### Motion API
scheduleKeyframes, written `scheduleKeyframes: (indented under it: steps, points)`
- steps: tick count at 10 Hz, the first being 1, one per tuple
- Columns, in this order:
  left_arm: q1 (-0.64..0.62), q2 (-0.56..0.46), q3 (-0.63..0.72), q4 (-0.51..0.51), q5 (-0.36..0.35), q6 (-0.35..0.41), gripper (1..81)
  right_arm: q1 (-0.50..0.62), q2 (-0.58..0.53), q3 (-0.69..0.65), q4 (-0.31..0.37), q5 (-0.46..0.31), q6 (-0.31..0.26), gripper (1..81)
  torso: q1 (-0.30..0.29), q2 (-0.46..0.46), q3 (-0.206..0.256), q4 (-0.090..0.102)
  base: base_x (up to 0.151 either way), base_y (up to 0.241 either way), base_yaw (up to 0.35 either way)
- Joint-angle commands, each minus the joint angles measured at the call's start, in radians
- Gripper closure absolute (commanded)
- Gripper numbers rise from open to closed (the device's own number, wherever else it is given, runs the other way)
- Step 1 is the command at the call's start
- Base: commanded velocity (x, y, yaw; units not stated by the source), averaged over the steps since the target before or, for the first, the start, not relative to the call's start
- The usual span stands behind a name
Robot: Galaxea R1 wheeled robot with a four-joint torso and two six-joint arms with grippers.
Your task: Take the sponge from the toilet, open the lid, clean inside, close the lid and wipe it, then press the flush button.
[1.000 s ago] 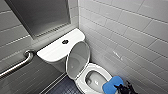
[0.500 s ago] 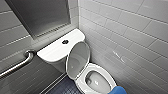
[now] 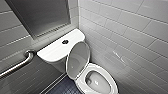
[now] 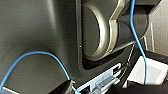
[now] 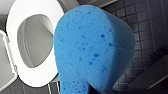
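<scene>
Grey wall tiles (image 3: pixel 130 30) surround the toilet (image 3: pixel 53 51), lid (image 3: pixel 78 58) raised, while my right jaws clench the sponge (image 5: pixel 92 47), seemingly soft, light, best squeezed mid-body.

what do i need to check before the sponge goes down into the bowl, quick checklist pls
1. Lid raised and leaning back toward the tank: ok.
2. Bowl opening free of objects, with the seat ring down: ok.
3. Sponge carried at the right wrist, off the floor: ok.
4. Sponge lined up over the opening: not ok. In the right wrist view it sits beside the rim, over the tiles.
5. How dirty the inside of the bowl is: cannot tell.
6. Flush button uncovered on the tank top: ok.
</scene>
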Motion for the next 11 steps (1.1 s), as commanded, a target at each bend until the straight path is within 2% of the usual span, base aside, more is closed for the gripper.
scheduleKeyframes:
  steps: [1, 2, 3, 5, 6, 7, 10, 11]
  points:
    - [0.049, 0.010, 0.006, 0.018, 0.034, 0.008, 1.0, 0.043, -0.190, 0.227, -0.029, -0.022, -0.117, 81.1, 0.000, 0.000, 0.000, 0.000, 0.000, 0.000, 0.000]
    - [0.048, 0.010, 0.007, 0.017, 0.034, 0.008, 1.0, 0.083, -0.220, 0.267, 0.008, -0.035, -0.156, 81.1, 0.000, 0.000, 0.000, 0.000, 0.000, 0.000, 0.000]
    - [0.046, 0.010, 0.007, 0.018, 0.034, 0.008, 1.0, 0.126, -0.233, 0.290, 0.050, -0.050, -0.222, 81.1, 0.000, 0.000, 0.000, 0.000, 0.000, 0.000, 0.000]
    - [0.045, 0.010, 0.006, 0.018, 0.036, 0.008, 1.0, 0.244, -0.199, 0.266, 0.155, -0.143, -0.329, 81.1, 0.000, 0.000, 0.000, 0.000, 0.000, 0.000, 0.000]
    - [0.043, 0.008, 0.006, 0.018, 0.036, 0.008, 1.0, 0.313, -0.164, 0.219, 0.192, -0.201, -0.358, 81.1, 0.000, 0.000, 0.000, 0.000, 0.000, 0.000, 0.000]
    - [0.040, 0.008, 0.006, 0.016, 0.038, 0.008, 1.0, 0.380, -0.115, 0.146, 0.202, -0.286, -0.365, 81.1, 0.000, 0.000, 0.000, 0.000, 0.000, 0.000, 0.000]
    - [0.038, 0.001, 0.006, 0.007, 0.039, 0.008, 1.0, 0.509, 0.013, -0.037, 0.203, -0.394, -0.366, 81.1, 0.000, 0.000, 0.000, 0.000, 0.000, 0.000, 0.000]
    - [0.035, -0.001, 0.006, 0.007, 0.039, 0.007, 1.0, 0.563, 0.066, -0.122, 0.211, -0.455, -0.366, 81.1, 0.000, 0.000, 0.000, 0.000, 0.000, 0.000, 0.000]
